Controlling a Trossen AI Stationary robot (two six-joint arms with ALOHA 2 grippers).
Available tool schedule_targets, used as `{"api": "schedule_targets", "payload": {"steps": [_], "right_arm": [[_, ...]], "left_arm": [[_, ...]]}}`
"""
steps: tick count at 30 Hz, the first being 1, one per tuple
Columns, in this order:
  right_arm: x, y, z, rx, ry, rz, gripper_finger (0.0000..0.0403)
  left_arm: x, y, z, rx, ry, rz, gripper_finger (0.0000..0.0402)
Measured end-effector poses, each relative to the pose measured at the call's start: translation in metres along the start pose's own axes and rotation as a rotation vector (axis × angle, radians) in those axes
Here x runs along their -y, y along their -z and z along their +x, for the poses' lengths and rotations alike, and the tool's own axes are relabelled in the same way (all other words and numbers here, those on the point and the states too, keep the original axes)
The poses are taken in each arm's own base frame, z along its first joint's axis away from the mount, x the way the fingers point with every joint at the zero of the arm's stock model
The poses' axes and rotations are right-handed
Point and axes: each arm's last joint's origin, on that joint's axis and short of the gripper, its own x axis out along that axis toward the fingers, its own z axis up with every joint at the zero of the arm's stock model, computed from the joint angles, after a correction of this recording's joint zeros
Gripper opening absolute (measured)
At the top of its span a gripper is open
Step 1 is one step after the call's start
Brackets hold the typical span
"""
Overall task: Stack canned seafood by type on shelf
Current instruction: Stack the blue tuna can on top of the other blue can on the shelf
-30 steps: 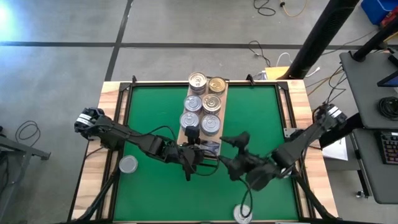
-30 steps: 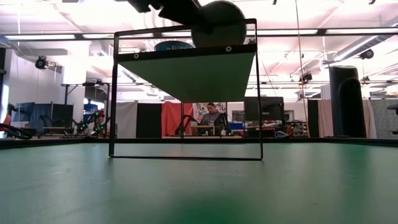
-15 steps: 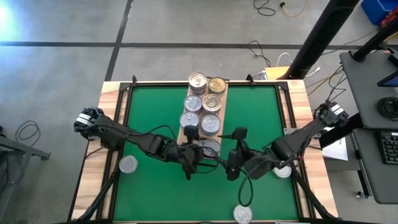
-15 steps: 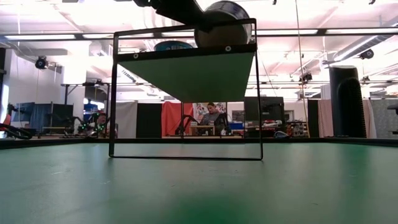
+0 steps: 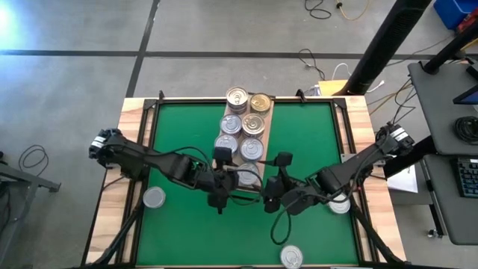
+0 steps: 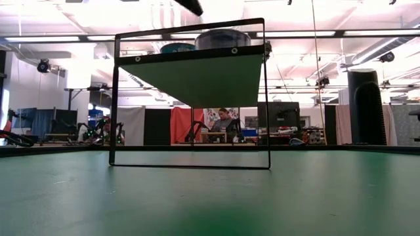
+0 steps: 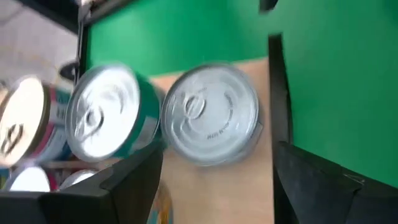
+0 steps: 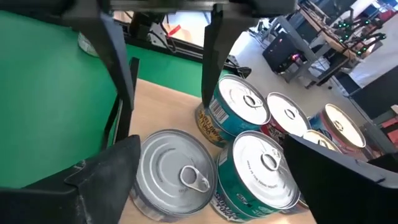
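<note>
The shelf (image 5: 263, 127) is a light-wood board raised on a thin dark frame (image 6: 115, 105) at the table's middle. Several cans of seafood stand on it in two rows, silver-topped and gold-topped (image 5: 260, 102). A plain silver can (image 7: 211, 115) sits on the board's near end beside a teal-labelled stack (image 7: 106, 112). My left gripper (image 7: 217, 180) hangs open just above that silver can, touching nothing. My right gripper (image 8: 217, 174) is open too, close on the can's right side, with the can (image 8: 177, 168) showing between its fingers farther off.
Loose silver cans lie on the green mat: one at the left (image 5: 154, 197), one at the near edge (image 5: 292, 256), one at the right under my right arm (image 5: 340, 203). Both arms crowd the shelf's near end. Beyond the table is an open workshop with a person seated.
My left gripper has set the silver can down on the shelf's near end, opened, let go and risen. The shelf has shifted slightly to the left in the low view. My right gripper has rolled and moved toward the table's left, closer to the shelf, uncovering the loose can at the right.
</note>
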Motion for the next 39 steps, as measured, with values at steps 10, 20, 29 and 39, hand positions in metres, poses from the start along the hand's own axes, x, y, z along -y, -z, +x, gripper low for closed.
{"api": "schedule_targets", "payload": {"steps": [10,20,29,39], "right_arm": [[-0.009,0.003,-0.004,-0.029,-0.213,-0.009,0.0248],[-0.059,0.008,-0.054,0.025,-0.552,-0.084,0.0159],[-0.131,0.039,-0.072,-0.052,-0.524,0.074,0.0107],[-0.202,0.066,-0.069,-0.296,-0.615,0.396,0.0071]], "left_arm": [[0.038,0.0,-0.024,0.025,0.069,-0.012,0.029],[0.118,-0.01,-0.08,0.32,0.204,-0.07,0.029],[0.198,-0.003,-0.086,0.443,0.226,-0.093,0.029],[0.282,0.005,-0.054,0.546,0.344,-0.216,0.029]]}}
